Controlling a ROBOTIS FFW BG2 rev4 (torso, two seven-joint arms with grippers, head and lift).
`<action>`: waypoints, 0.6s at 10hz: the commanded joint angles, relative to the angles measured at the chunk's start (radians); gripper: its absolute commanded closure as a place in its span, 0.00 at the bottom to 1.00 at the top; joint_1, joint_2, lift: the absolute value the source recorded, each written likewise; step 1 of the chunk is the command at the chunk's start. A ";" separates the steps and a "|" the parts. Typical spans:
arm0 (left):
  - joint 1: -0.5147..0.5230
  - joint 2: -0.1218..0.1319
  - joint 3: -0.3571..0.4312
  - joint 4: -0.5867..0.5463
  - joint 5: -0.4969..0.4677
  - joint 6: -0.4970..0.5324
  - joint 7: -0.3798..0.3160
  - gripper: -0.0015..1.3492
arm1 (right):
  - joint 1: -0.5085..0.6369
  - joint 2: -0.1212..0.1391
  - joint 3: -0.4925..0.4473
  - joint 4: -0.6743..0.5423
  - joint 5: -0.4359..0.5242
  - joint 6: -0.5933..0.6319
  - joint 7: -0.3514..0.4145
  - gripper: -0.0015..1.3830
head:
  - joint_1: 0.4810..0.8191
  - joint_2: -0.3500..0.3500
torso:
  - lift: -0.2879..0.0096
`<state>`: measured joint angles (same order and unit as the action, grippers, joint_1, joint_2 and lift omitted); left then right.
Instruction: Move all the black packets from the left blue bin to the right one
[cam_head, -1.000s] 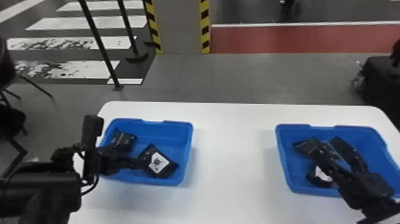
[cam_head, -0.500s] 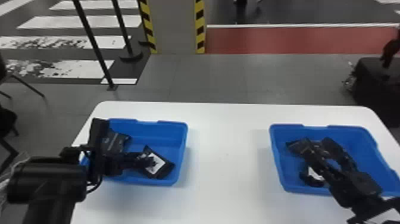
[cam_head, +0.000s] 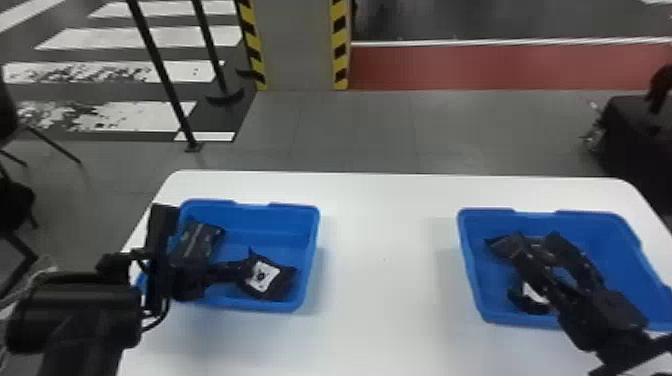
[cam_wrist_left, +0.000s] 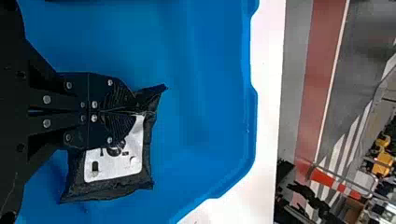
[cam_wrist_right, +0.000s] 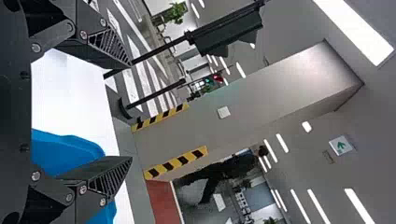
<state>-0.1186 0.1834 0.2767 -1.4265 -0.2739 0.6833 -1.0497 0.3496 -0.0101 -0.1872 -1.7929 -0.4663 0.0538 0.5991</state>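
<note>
My left gripper reaches low into the left blue bin, shut on a black packet with a white label. In the left wrist view, the closed fingers of the left gripper pinch the edge of this packet, which lies against the blue surface. Another black packet rests at that bin's left side, partly behind the arm. My right gripper is over the right blue bin; in the right wrist view the right gripper is open. Beneath it is a packet with a white label.
Both bins stand on a white table, apart from each other with a stretch of tabletop between them. The left wrist crosses the left bin's outer side wall. Beyond the table's far edge are a floor, poles and a striped pillar.
The head view has swayed slightly sideways. Relative to the bin, my left wrist stands a little farther right than a second ago, while the right gripper has hardly moved.
</note>
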 joint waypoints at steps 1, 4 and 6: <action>0.025 -0.002 0.010 -0.045 0.045 -0.026 -0.018 0.90 | 0.001 -0.001 0.000 0.000 -0.002 0.003 0.001 0.26 | 0.63 0.64 | 0.60; 0.168 -0.015 0.033 -0.403 0.194 0.058 -0.053 0.90 | 0.001 0.001 0.014 -0.017 -0.003 0.015 0.010 0.26 | 0.63 0.61 | 0.60; 0.224 -0.018 0.036 -0.582 0.254 0.109 -0.062 0.90 | -0.001 0.001 0.025 -0.027 -0.011 0.025 0.021 0.26 | 0.63 0.59 | 0.60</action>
<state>0.0906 0.1657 0.3128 -1.9581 -0.0346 0.7816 -1.1118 0.3486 -0.0092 -0.1661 -1.8167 -0.4748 0.0755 0.6194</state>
